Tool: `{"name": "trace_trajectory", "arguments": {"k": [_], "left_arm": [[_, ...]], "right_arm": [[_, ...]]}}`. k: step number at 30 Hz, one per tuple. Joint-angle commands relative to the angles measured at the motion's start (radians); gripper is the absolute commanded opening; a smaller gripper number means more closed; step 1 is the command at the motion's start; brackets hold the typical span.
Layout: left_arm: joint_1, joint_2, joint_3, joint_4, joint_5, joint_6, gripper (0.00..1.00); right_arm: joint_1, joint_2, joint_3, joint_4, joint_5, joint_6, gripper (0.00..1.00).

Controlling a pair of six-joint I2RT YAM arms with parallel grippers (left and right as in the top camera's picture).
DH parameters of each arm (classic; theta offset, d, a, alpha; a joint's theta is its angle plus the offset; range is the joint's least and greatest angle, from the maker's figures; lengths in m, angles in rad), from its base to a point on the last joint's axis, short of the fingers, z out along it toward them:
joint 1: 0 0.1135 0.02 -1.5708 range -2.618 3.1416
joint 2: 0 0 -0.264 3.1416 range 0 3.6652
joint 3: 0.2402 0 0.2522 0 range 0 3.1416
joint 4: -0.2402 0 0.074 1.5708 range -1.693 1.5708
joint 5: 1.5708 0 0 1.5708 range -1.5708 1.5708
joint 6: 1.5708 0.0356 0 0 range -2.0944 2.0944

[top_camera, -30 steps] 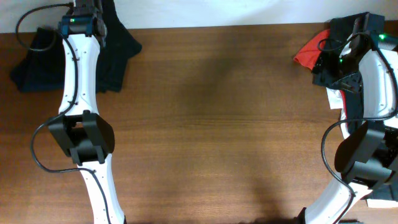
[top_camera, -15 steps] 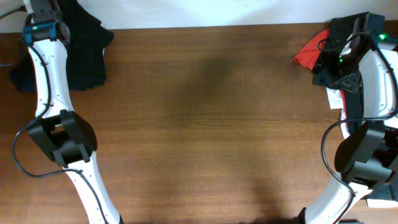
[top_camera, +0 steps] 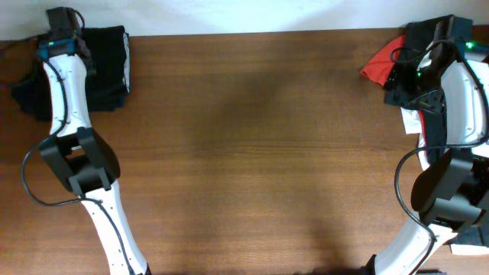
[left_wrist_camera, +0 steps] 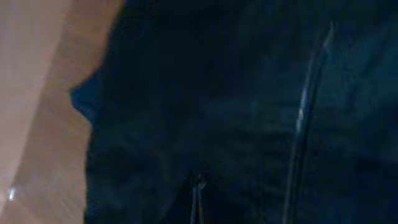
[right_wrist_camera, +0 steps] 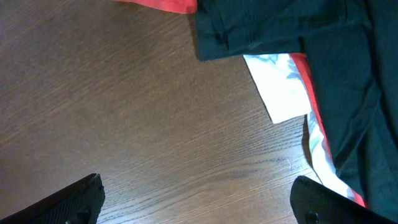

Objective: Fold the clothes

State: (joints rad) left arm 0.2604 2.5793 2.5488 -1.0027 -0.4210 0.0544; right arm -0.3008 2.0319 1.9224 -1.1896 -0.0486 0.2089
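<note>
A dark navy garment lies flat at the table's far left, beside another dark garment. My left gripper is at the navy garment's far left edge. In the left wrist view the navy fabric fills the frame and the jaws seem pinched on a fold. At the far right lies a pile: a red-orange piece, dark garments and a white piece with red trim. My right gripper is open and empty over bare wood beside the pile.
The wooden table spans the view, with a pale wall strip along its far edge. The right arm's base and cables stand at the right edge, and the left arm's elbow at the left.
My left gripper has dragged the navy garment leftward on the table, beside the other dark garment. The right arm has not moved.
</note>
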Motion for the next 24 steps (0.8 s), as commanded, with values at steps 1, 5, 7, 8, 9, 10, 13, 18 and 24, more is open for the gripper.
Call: {"name": "trace_trajectory", "arguments": {"k": [1,5,7,8,9,10,13,18,24], "left_arm": [[0.058,0.037,0.018,-0.113,0.092,-0.051,0.01],[0.135,0.138,0.018,-0.17,0.111,-0.069,0.01],[0.155,0.146,0.02,-0.171,0.108,-0.068,0.01],[0.155,0.143,0.037,-0.193,0.108,-0.069,0.0],[0.148,0.14,0.088,-0.24,0.108,-0.069,0.0],[0.136,0.14,0.161,-0.293,0.112,-0.07,0.0],[0.083,0.139,0.468,-0.45,0.269,-0.177,0.55],[-0.009,0.106,0.592,-0.638,0.547,-0.177,0.99],[-0.124,-0.133,0.579,-0.686,0.729,-0.166,0.99]], "right_arm": [[-0.002,-0.01,0.011,0.0,0.008,0.001,0.99],[-0.002,-0.01,0.011,0.0,0.008,0.001,0.99],[-0.002,-0.01,0.011,0.0,0.009,0.001,0.99],[-0.002,-0.01,0.011,0.0,0.009,0.001,0.99],[-0.002,-0.01,0.011,0.0,0.008,0.001,0.99],[-0.002,-0.01,0.011,0.0,0.008,0.001,0.99],[-0.002,-0.01,0.011,0.0,0.009,0.001,0.99],[-0.002,-0.01,0.011,0.0,0.008,0.001,0.99],[-0.002,-0.01,0.011,0.0,0.008,0.001,0.99]]}}
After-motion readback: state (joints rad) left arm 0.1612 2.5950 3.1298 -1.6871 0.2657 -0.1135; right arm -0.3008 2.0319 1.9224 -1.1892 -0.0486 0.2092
